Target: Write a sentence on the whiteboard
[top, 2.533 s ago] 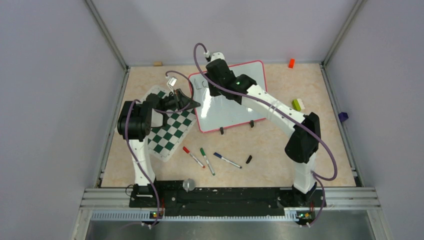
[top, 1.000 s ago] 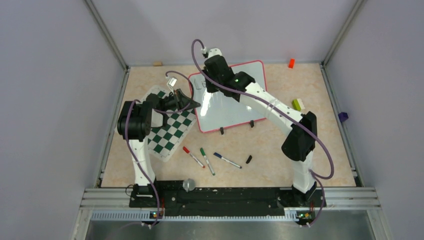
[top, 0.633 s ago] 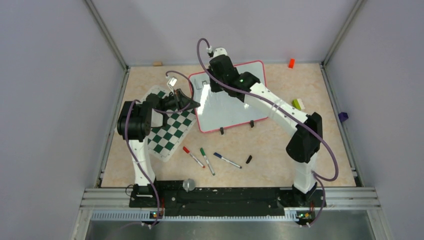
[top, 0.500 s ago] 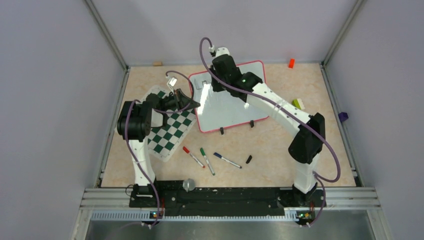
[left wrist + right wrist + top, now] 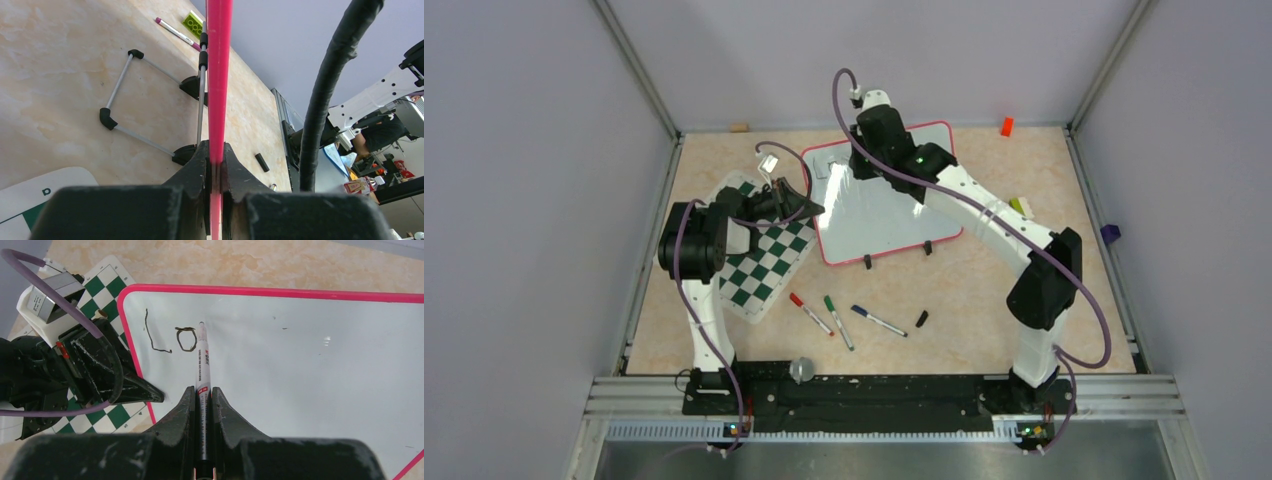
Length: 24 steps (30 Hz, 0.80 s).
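The whiteboard (image 5: 886, 215) with its red frame stands tilted on two black feet at mid-table. My left gripper (image 5: 810, 209) is shut on its left red edge (image 5: 219, 75), which runs between the jaws in the left wrist view. My right gripper (image 5: 203, 394) is shut on a white-barrelled marker (image 5: 202, 362) over the board's upper left part. The marker's tip sits just right of the black letters "Lo" (image 5: 172, 338), the part of the sentence that shows. From above, these letters show faintly just left of the right wrist (image 5: 876, 135).
A green-and-white checkered mat (image 5: 769, 265) lies under the left arm. Red (image 5: 810, 313), green (image 5: 838, 321) and blue (image 5: 878, 320) markers and a black cap (image 5: 921, 319) lie in front of the board. An orange block (image 5: 1006, 126) and a green block (image 5: 1020, 208) sit to the right.
My right gripper has risen a little with the marker. The left arm and the board have not moved.
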Tool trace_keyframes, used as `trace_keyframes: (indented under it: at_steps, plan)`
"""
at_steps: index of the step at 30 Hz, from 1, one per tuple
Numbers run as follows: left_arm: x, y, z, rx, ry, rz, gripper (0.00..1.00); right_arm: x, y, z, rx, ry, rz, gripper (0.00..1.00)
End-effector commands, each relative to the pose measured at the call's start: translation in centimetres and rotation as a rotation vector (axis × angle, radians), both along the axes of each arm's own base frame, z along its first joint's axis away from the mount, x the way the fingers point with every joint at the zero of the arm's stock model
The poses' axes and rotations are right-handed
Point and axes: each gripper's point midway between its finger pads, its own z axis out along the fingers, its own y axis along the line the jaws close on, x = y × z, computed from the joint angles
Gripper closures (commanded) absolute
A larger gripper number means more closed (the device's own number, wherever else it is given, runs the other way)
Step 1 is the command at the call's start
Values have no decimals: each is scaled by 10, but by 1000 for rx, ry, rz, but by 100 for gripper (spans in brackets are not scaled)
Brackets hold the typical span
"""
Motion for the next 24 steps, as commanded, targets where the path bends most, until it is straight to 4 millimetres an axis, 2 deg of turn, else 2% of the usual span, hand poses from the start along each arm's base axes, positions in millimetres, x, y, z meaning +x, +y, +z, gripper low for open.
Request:
trace_keyframes:
  at_steps: [1,10,24]
  plan:
    - [-22,-9,12,25,-67,-100,100,4,-4,25,49,-49,-17,100]
    - [-22,-9,11,26,-68,-102,100,8,-1,19,42,-36,-15,100]
    - [-21,-9,11,26,-69,-103,100,6,-4,-3,13,7,-24,100]
